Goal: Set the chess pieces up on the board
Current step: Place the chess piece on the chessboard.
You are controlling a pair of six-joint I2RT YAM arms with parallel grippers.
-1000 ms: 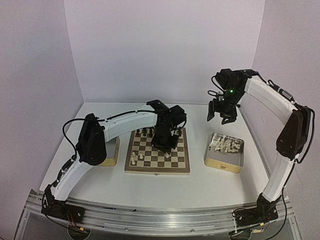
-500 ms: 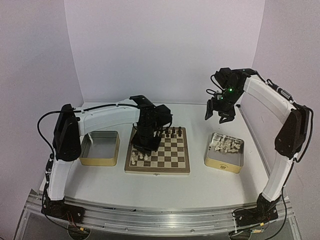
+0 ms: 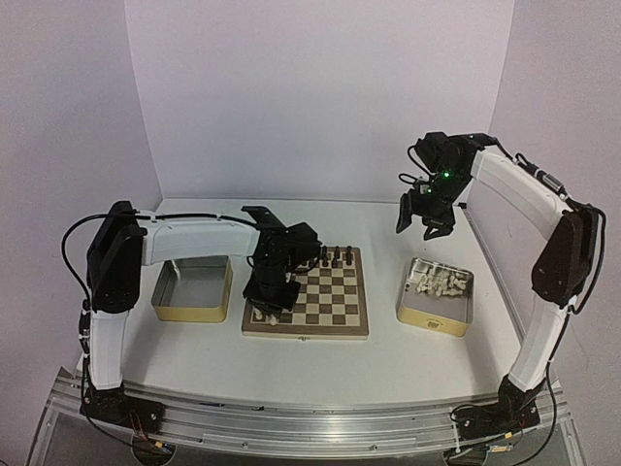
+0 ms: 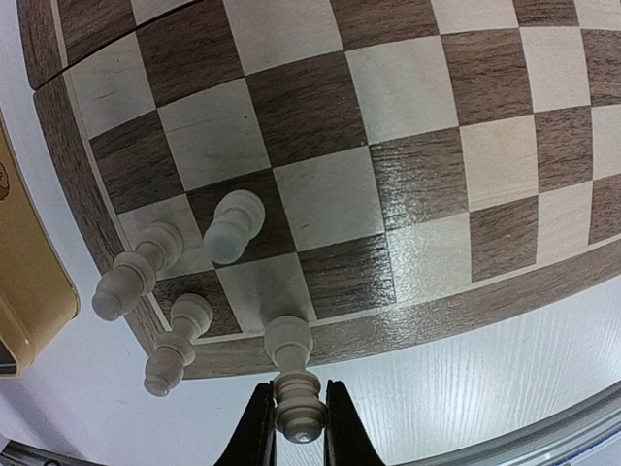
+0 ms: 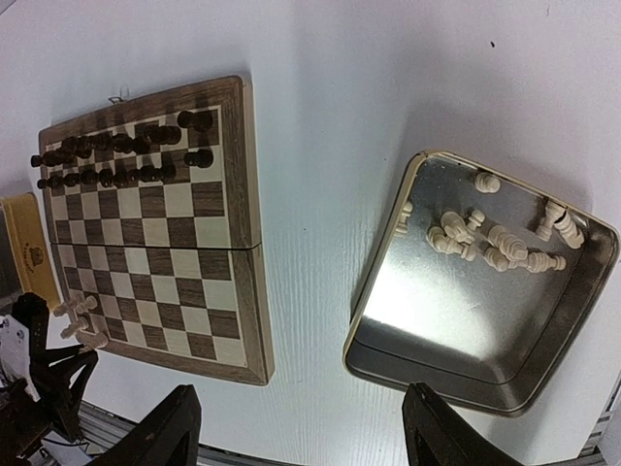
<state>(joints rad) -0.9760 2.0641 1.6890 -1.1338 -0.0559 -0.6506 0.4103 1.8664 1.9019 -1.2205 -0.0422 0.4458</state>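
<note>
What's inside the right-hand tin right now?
A loose cluster of cream chess pieces lies along one side of the tin; the rest of its metal floor is bare. Pieces overlap, so an exact count is unclear.

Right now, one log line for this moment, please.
left pincer: shut on white piece at board corner | right pincer: open, raised, empty | three white pieces nearby | others in tin

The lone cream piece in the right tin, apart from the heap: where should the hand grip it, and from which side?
Probably across its body, coming down from above. The lone piece sits clear of the heap, leaving finger room, while the walls of the tin block a sideways approach.
</note>
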